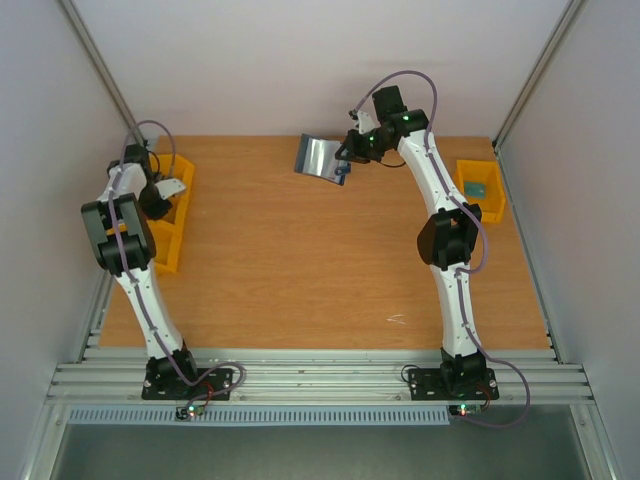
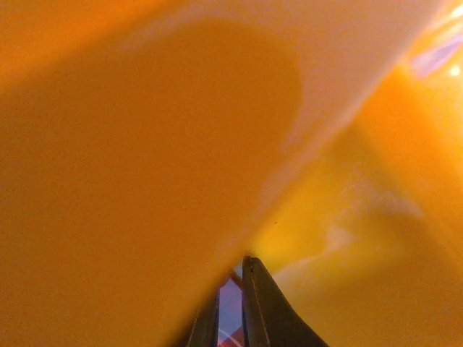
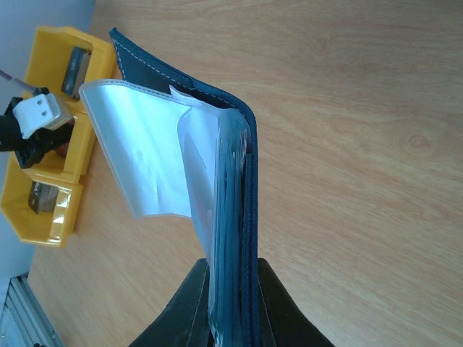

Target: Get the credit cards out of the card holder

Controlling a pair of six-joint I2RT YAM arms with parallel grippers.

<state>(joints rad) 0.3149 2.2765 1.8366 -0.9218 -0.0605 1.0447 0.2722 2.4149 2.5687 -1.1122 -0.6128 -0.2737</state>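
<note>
The card holder, navy with clear sleeves fanned open, hangs above the far middle of the table. My right gripper is shut on its folded edge. In the right wrist view the fingers clamp the card holder edge-on, and I cannot tell whether cards lie in its sleeves. My left gripper is over the left yellow bin, shut on a pale credit card. Up close, that thin credit card with a red mark sits between the fingers of the left gripper, deep inside the bin.
A second yellow bin stands at the table's right edge with a small teal thing inside. The left bin holds grey items in its compartments. Grey walls close in the table on three sides.
</note>
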